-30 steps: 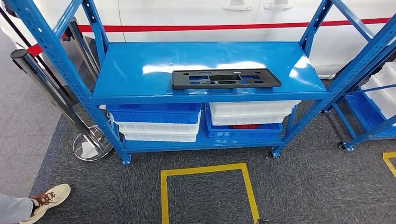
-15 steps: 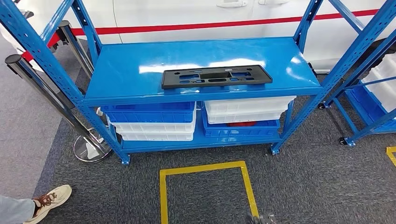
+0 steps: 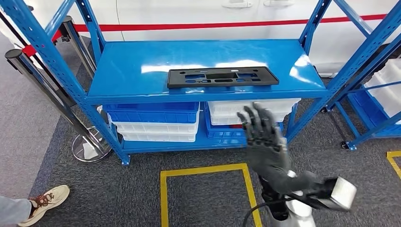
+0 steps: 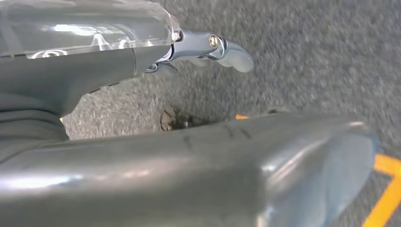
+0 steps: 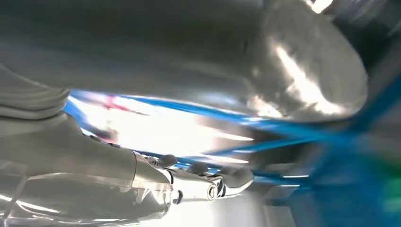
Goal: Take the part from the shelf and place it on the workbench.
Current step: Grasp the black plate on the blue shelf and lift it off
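Right hand (image 3: 261, 130) raised in front of the shelf (image 3: 142, 90), fingers (image 3: 257, 116) spread and pointing up toward the top deck, palm empty, touching nothing. In the right wrist view same hand (image 5: 189, 182) blurred, fingers extended against blue shelf framing, nothing between them. Left hand (image 4: 203, 49) hanging over grey carpet (image 4: 307, 56), fingers stretched out straight, holding nothing. Part (image 3: 222, 76): flat black rectangular plate with cut-outs, lying flat on the shelf's top deck, near its front edge and slightly right of deck centre. Long axis parallel to the deck's front edge, running side to side, ends pointing at the shelf's left and right uprights. Part beyond and above the right hand, apart from the fingertips, with the deck's front lip between them; hand sits under the part's right half. Below the deck: blue and white bins (image 3: 156, 120) stacked on the lower level, right stack partly behind the hand. Yellow floor marking (image 3: 208, 171) in front of the shelf. A person's shoe (image 3: 47, 201) on the floor off the shelf's left front corner.
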`<action>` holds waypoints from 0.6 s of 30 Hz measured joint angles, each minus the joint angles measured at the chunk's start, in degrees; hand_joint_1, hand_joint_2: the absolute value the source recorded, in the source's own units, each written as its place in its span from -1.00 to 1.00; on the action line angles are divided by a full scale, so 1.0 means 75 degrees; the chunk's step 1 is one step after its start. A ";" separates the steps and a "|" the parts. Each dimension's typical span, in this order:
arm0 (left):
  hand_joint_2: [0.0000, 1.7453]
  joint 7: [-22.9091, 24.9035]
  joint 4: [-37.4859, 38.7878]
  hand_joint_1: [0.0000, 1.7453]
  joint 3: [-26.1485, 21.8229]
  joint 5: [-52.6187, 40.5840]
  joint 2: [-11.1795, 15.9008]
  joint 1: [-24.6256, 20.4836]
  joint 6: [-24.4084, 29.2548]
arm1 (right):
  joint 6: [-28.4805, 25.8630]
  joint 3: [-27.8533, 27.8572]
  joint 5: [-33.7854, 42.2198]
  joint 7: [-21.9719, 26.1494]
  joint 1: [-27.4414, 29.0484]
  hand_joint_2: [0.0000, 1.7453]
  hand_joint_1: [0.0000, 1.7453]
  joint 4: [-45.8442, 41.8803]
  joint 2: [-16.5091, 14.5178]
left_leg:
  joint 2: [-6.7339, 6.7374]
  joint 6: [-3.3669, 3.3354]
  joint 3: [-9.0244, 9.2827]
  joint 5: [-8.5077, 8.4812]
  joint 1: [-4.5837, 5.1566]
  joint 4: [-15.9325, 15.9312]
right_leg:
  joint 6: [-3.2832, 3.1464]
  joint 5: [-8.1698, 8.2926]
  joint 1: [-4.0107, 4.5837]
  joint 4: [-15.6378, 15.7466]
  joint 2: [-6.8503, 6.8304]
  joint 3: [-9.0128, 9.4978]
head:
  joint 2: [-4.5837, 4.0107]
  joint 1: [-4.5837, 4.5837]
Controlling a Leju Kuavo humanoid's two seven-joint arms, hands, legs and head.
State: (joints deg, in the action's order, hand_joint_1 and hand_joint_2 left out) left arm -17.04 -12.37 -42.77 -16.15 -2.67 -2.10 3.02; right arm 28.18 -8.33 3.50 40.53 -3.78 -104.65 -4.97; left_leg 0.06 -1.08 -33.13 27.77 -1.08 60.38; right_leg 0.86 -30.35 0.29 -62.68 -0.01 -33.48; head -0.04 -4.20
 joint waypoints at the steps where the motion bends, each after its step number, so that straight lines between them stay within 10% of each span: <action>1: -1.00 0.0011 0.0000 -1.00 -0.0024 0.0002 -0.0004 0.0001 0.0017 | -0.0070 -0.0013 -0.0025 -0.0001 -0.0128 -1.00 -1.00 -0.0498 0.0021 | 0.0010 -0.0020 -0.0005 -0.0005 -0.0008 -0.0004 | 0.0051 -0.0225 -0.0023 -0.0385 0.0002 -0.0176 | 0.0000 0.0007; 3: -1.00 0.0031 0.0000 -1.00 -0.0068 -0.0001 -0.0002 0.0002 0.0052 | -0.0217 -0.0065 -0.0052 -0.0015 -0.0295 -1.00 -1.00 -0.1222 0.0107 | 0.0021 -0.0041 -0.0021 -0.0006 -0.0011 -0.0004 | 0.0126 -0.0656 -0.0071 -0.1357 0.0001 -0.0643 | 0.0000 0.0013; 5: -1.00 0.0051 0.0000 -1.00 -0.0109 -0.0015 -0.0003 0.0013 0.0072 | -0.0333 -0.0139 -0.0042 -0.0027 -0.0389 -1.00 -1.00 -0.1670 0.0244 | 0.0017 -0.0043 -0.0020 -0.0005 -0.0011 -0.0004 | 0.0149 -0.0635 -0.0105 -0.1725 0.0001 -0.0855 | 0.0000 0.0013; 9: -1.00 0.0077 0.0000 -1.00 -0.0170 -0.0033 -0.0017 0.0007 0.0078 | -0.0390 -0.0244 0.0098 -0.0030 -0.0625 -1.00 -1.00 -0.2112 0.0484 | -0.0006 -0.0006 0.0014 -0.0003 -0.0016 -0.0018 | 0.0003 0.0339 -0.0058 0.0043 0.0002 -0.0067 | 0.0000 0.0016; 14: -1.00 0.0087 0.0000 -1.00 -0.0246 -0.0029 -0.0038 -0.0002 0.0034 | -0.0274 -0.0340 0.0163 -0.0030 -0.0682 -1.00 -1.00 -0.2155 0.0573 | -0.0008 0.0205 -0.0004 -0.0023 -0.0009 -0.0083 | -0.0181 0.0495 -0.0027 0.0643 0.0002 0.0134 | 0.0000 0.0035; 18: -1.00 0.0087 0.0000 -1.00 -0.0297 -0.0035 -0.0034 0.0008 -0.0049 | -0.0170 -0.0378 0.0204 -0.0031 -0.0682 -1.00 -1.00 -0.2131 0.0591 | -0.0015 0.0252 -0.0646 0.0754 0.0005 0.1335 | -0.0291 0.0576 -0.0045 0.0796 -0.0046 0.0213 | 0.0000 0.0025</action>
State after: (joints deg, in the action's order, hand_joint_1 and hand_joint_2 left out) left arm -16.38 -12.37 -45.00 -16.41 -2.92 -2.04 2.66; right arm 26.91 -11.17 5.03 40.30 -8.90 -120.63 -0.54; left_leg -0.05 0.81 -37.98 33.42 -1.04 70.39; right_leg -1.32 -26.04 -0.05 -56.71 -0.35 -31.89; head -0.04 -4.02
